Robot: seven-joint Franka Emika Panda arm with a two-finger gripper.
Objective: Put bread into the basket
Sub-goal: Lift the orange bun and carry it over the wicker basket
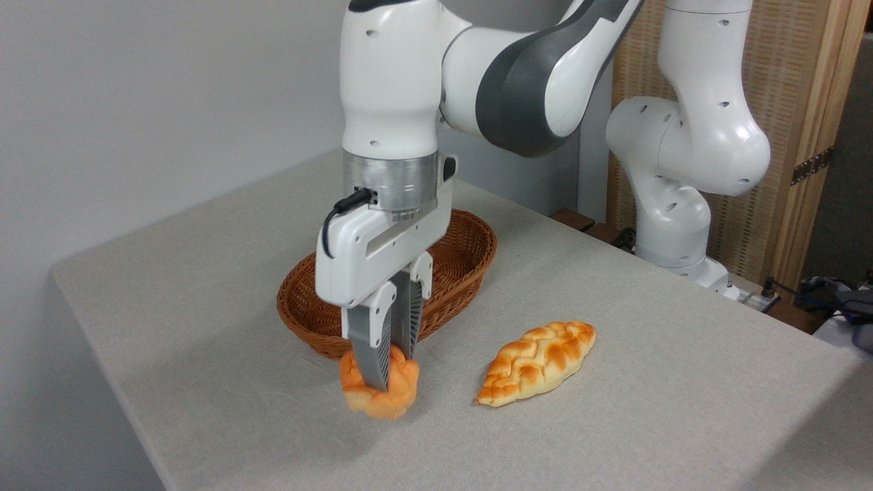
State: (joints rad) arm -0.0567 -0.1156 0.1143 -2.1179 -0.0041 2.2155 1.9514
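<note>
Just before the basket (464, 249), our pincer (389, 378) pinches the bread (378, 394) from above (fingers nearly closed) for lifting clear.

You are looking at a lab-style robot test bench, not a home. The arm's white base (682, 225) is bolted at the far edge of a plain table (204, 307) under grey cloth. Bare grey wall (136, 102) behind; loose cables (818, 293) trail at right beside a wooden slatted screen (798, 88). No household furnishings visible.
</note>
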